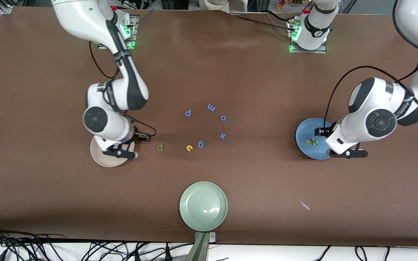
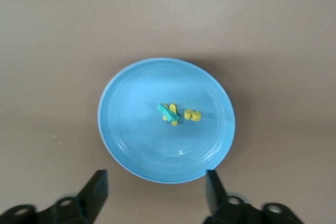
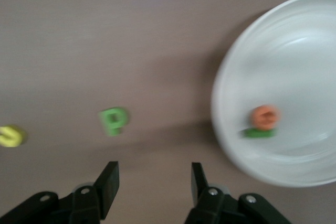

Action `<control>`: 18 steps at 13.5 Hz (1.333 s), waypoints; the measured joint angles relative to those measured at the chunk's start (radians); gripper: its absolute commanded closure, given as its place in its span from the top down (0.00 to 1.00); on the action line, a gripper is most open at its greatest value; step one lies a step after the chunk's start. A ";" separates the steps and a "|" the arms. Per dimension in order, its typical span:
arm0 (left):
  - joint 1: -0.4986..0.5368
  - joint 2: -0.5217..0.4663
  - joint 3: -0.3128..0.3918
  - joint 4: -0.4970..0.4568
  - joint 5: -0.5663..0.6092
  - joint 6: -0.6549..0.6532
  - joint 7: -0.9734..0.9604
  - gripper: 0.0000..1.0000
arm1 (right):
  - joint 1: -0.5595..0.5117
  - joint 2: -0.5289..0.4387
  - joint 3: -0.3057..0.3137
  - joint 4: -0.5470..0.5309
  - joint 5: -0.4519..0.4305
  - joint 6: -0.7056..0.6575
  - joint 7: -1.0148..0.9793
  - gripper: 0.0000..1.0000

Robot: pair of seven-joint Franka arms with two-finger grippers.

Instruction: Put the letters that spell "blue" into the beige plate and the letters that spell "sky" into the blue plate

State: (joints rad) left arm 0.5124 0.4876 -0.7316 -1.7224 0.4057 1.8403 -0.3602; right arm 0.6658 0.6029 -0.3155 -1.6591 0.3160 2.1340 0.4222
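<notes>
Your right gripper (image 1: 123, 152) is beside the beige plate (image 1: 102, 157), jaws apart and empty; green b (image 1: 160, 147) and yellow u (image 1: 189, 147) lie mid-table, toward the left arm's end from it. Left gripper (image 1: 347, 153), wide, draws away from the blue plate (image 1: 305, 132).

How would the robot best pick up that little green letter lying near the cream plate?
The green letter lies flat on the table, so coming straight down from above seems best, with the open right pincer straddling its straight stem, a finger on each side. The yellow letter lies apart, so there looks to be room.
</notes>
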 measured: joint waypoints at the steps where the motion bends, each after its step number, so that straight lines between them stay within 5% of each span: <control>1: -0.001 -0.026 -0.016 0.012 -0.001 -0.021 0.000 1.00 | 0.023 0.016 0.007 0.020 0.009 0.004 0.060 0.63; 8: -0.007 -0.172 -0.115 0.239 -0.017 -0.290 0.007 1.00 | 0.109 0.165 0.037 0.088 0.020 0.203 0.313 0.63; 14: -0.013 -0.189 -0.112 0.303 -0.136 -0.313 0.029 1.00 | 0.117 0.244 0.063 0.222 0.021 0.203 0.472 0.63; 16: -0.093 -0.239 0.015 0.304 -0.244 -0.325 0.113 1.00 | 0.124 0.281 0.066 0.263 0.021 0.203 0.515 0.63; 18: -0.255 -0.284 0.231 0.300 -0.325 -0.327 0.157 1.00 | 0.127 0.304 0.068 0.283 0.021 0.203 0.524 0.63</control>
State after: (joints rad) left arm 0.2569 0.2039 -0.5004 -1.4226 0.0805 1.5130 -0.2036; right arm 0.7923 0.9066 -0.2476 -1.3765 0.3372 2.3370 0.9458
